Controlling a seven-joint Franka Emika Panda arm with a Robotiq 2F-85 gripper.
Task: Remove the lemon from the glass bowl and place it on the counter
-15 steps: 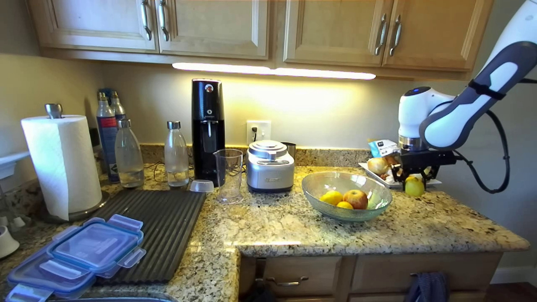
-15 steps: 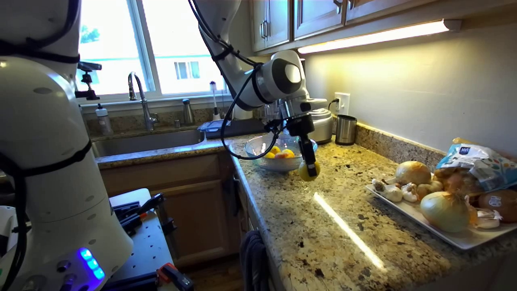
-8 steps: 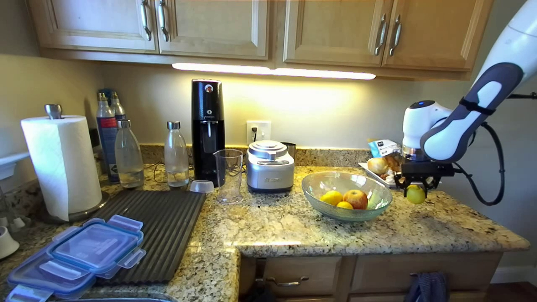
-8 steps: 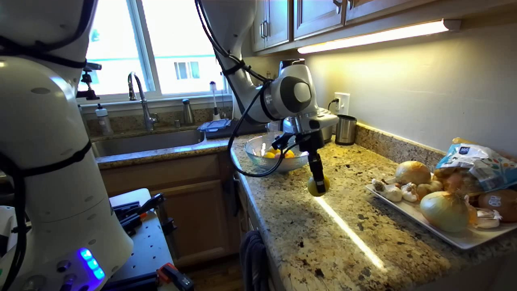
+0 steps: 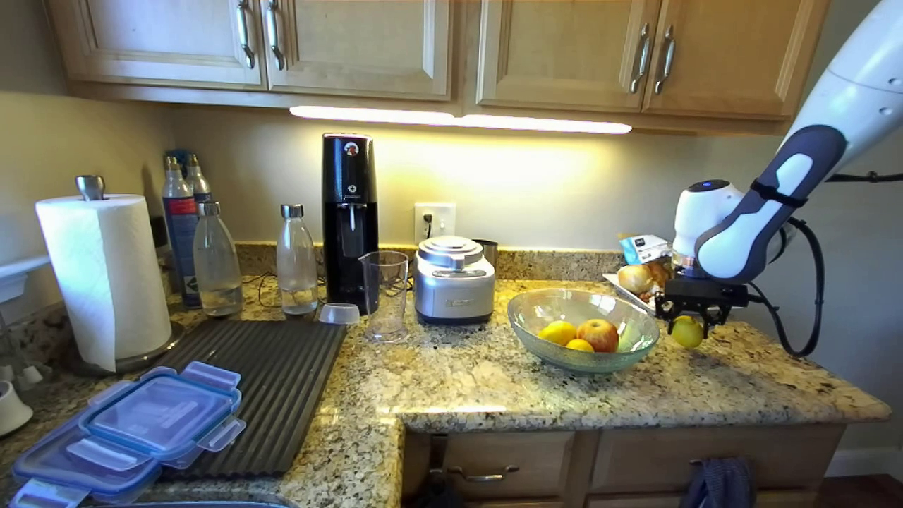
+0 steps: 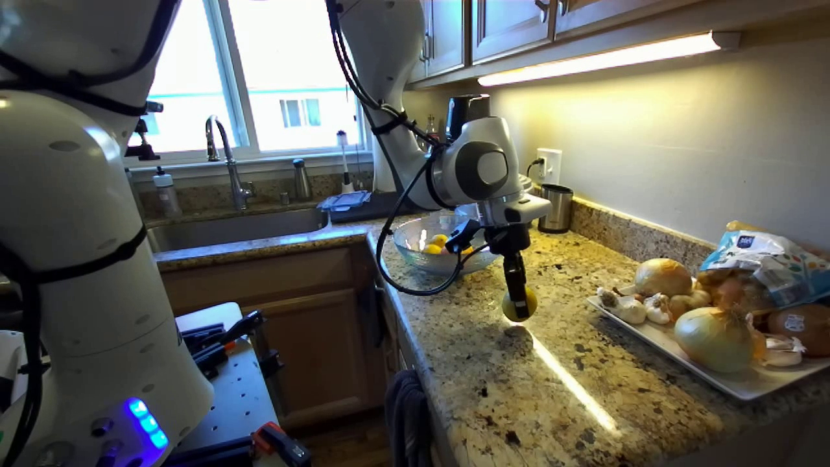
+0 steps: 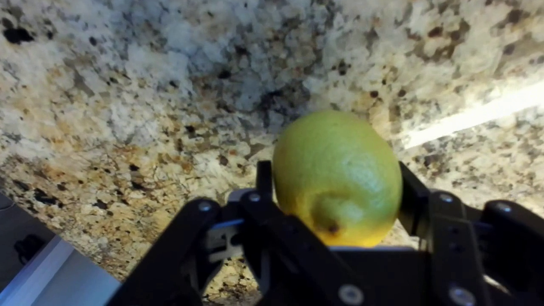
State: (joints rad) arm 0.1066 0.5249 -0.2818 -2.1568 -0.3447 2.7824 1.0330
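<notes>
The lemon (image 5: 687, 332) is yellow-green and sits between the fingers of my gripper (image 7: 338, 187). It also shows in an exterior view (image 6: 532, 305) and large in the wrist view (image 7: 335, 153), with its tip toward the camera. Both black fingers press on its sides. The lemon is over the speckled granite counter (image 6: 467, 363), low down and beside the glass bowl (image 5: 600, 361); I cannot tell whether it touches the counter. The bowl holds yellow fruit (image 5: 557, 332) and a red-yellow apple (image 5: 598, 335).
A white plate (image 6: 687, 370) with onions and garlic stands near the wall, with a bag (image 6: 765, 266) behind it. A silver cooker (image 5: 455, 282), a clear pitcher (image 5: 385, 296) and a dark ribbed mat (image 5: 261, 381) stand farther along. The counter's front edge (image 5: 635, 418) runs nearby.
My gripper has come down with the lemon held in it, closer to the counter. In an exterior view it has also shifted right, away from the bowl. The bowl and its fruit have not moved.
</notes>
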